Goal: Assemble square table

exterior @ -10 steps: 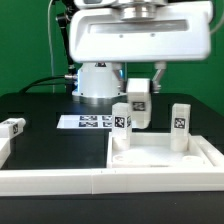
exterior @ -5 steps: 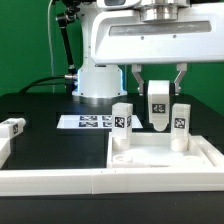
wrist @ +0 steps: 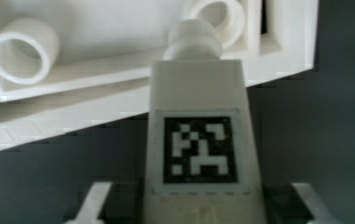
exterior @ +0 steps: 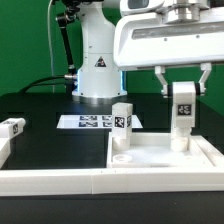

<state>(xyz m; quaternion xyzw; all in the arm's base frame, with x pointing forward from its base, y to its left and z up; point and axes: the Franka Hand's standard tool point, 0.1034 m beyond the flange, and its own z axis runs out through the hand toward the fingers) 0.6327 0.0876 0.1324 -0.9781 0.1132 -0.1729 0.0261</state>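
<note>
Square table (exterior: 160, 157) is in loose parts, listed from the exterior view's left to its right.

- Loose leg (exterior: 12, 127): at the far left edge, lying on the dark surface (exterior: 40, 108) with a tag showing. It sits near the white border rail (exterior: 50, 181).
- Marker board (exterior: 88, 122): flat on the surface in front of the robot base (exterior: 98, 72).
- Standing leg (exterior: 122, 128): upright on the corner of the slab (exterior: 150, 166) at the view's left, tag facing the camera. Well apart from the jaws.
- Held leg (exterior: 182, 112): upright, tag toward the camera, over the slab's right side. The jaws are clamped on it, one on each flank at its upper part, with the tag below them.
- White continues below the held leg down to the slab. I cannot tell whether that is the held leg's own foot or another leg behind it.

In the wrist view the held leg (wrist: 200, 120) is centred between the jaws, with its tag square-on and both jaws tight against its sides. Beyond its far end are the slab (wrist: 85, 100) and two round white rings. I cannot tell which part the rings belong to.
</note>
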